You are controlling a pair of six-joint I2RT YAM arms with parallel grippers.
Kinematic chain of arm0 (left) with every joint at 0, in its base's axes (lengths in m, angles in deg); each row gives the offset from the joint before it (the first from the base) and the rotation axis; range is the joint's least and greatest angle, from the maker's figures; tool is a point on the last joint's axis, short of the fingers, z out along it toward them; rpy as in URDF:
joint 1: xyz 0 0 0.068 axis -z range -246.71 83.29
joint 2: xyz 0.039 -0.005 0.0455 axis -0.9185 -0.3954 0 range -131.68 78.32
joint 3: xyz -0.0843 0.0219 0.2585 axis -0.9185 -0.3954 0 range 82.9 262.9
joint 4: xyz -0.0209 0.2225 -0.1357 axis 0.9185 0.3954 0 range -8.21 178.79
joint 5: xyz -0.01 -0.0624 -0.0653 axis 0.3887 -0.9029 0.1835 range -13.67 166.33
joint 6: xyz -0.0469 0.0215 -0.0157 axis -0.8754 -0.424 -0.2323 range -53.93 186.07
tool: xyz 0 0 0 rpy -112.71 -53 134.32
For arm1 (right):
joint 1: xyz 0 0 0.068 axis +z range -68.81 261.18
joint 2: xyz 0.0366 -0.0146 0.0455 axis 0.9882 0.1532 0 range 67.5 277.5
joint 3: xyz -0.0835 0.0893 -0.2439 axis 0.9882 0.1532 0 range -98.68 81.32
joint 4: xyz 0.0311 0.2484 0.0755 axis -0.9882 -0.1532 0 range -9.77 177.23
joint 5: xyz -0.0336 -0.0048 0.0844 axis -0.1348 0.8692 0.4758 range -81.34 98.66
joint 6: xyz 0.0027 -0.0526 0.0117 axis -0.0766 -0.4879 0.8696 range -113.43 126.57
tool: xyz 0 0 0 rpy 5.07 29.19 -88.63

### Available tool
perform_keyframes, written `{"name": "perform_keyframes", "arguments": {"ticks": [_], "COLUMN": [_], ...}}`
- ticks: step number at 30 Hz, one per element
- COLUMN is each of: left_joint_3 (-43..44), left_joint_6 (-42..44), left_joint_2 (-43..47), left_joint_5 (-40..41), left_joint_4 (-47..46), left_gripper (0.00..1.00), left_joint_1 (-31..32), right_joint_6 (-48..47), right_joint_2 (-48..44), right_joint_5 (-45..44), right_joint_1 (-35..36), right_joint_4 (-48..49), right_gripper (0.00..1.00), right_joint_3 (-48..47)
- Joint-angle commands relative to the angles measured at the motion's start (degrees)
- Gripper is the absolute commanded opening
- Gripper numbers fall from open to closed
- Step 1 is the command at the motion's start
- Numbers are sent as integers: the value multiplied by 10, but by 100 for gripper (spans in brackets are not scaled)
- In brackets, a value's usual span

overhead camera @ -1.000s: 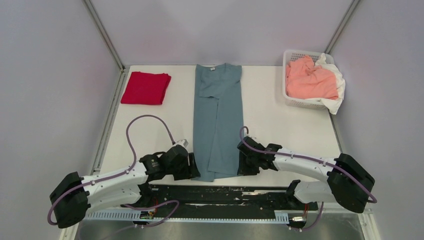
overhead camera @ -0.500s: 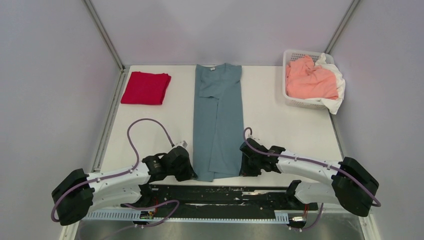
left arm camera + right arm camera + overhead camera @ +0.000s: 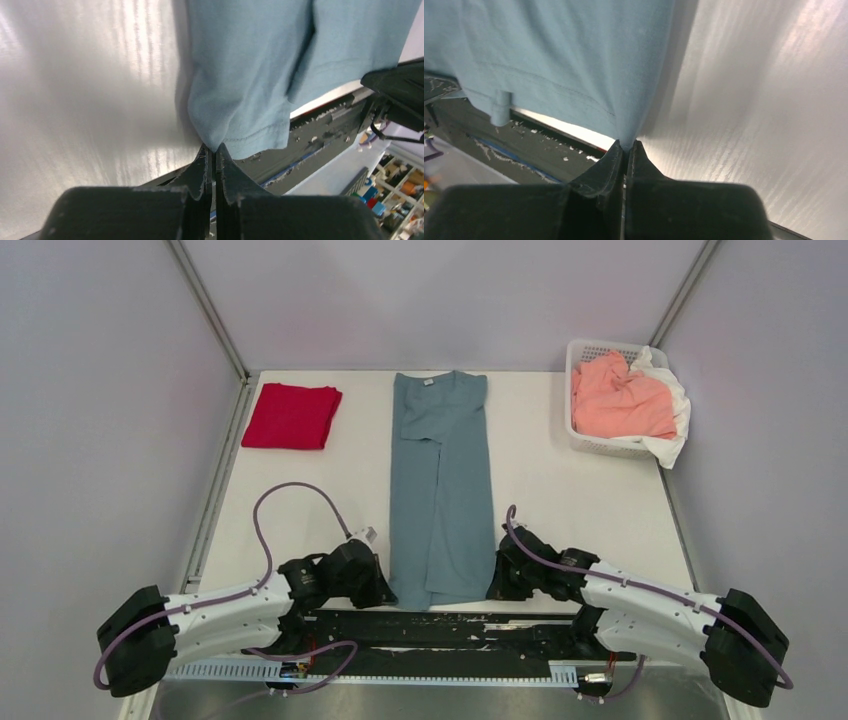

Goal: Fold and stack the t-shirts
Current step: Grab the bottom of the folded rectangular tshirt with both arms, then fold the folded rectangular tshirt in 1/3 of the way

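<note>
A dusty teal-blue t-shirt (image 3: 440, 480) lies as a long narrow strip down the middle of the table, sleeves folded in, collar at the far end. My left gripper (image 3: 387, 592) is shut on its near-left hem corner (image 3: 215, 142). The near-right hem corner (image 3: 626, 140) is pinched in my right gripper (image 3: 497, 586), also shut. Both corners sit at the table's near edge. A folded bright red t-shirt (image 3: 291, 416) rests at the far left. A salmon-pink t-shirt (image 3: 620, 397) is bunched in the basket.
The white perforated basket (image 3: 590, 445) stands at the far right with white cloth (image 3: 675, 410) draped over its right rim. A black rail (image 3: 450, 625) runs along the near edge beneath the shirt hem. Grey walls enclose the table on three sides.
Both grippers have closed on the teal shirt's near corners. The right arm has swung outward and nearer, and the hem has been drawn toward the near edge.
</note>
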Motion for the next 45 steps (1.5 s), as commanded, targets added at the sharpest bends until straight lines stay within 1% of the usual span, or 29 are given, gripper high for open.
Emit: {"name": "perform_keyframes", "arguments": {"ticks": [1,5,9,11,13,14,15,17,20,23,27,29,35,40,45], "left_joint_3": [10,40,110,156,180,188,202,235,287,353,418,451,546,610,659], "left_joint_6": [56,102,152,182,192,193,197,204,221,246,272,281,305,324,335], "left_joint_2": [23,31,-7,-37,-70,-95,-107,-148,-217,-268,-335,-380,-471,-523,-573], "left_joint_5": [-26,-31,9,21,31,25,17,4,5,10,6,-1,-11,-11,-31], "left_joint_4": [-41,-72,-38,-26,-38,-46,-68,-79,-66,-37,-24,-16,7,13,24], "left_gripper": [0,0,0,0,0,0,0,0,0,0,0,0,0,0,0], "left_joint_1": [9,8,-2,-27,-73,-85,-111,-140,-177,-224,-264,-280,-321,-342,-357], "right_joint_6": [-32,-39,-64,-79,-89,-92,-96,-101,-109,-118,-140,-151,-167,-169,-170], "right_joint_2": [-36,-29,-8,10,32,45,57,87,135,188,249,279,362,414,450], "right_joint_5": [29,-9,-71,-85,-97,-100,-100,-96,-86,-90,-96,-100,-83,-83,-85], "right_joint_1": [5,3,-14,-35,-56,-67,-77,-100,-136,-173,-203,-214,-248,-263,-278], "right_joint_4": [13,21,22,26,36,47,62,92,131,137,156,159,165,167,166], "right_gripper": [0,0,0,0,0,0,0,0,0,0,0,0,0,0,0], "right_joint_3": [-6,-46,-100,-124,-152,-163,-173,-193,-230,-276,-330,-360,-432,-465,-488]}}
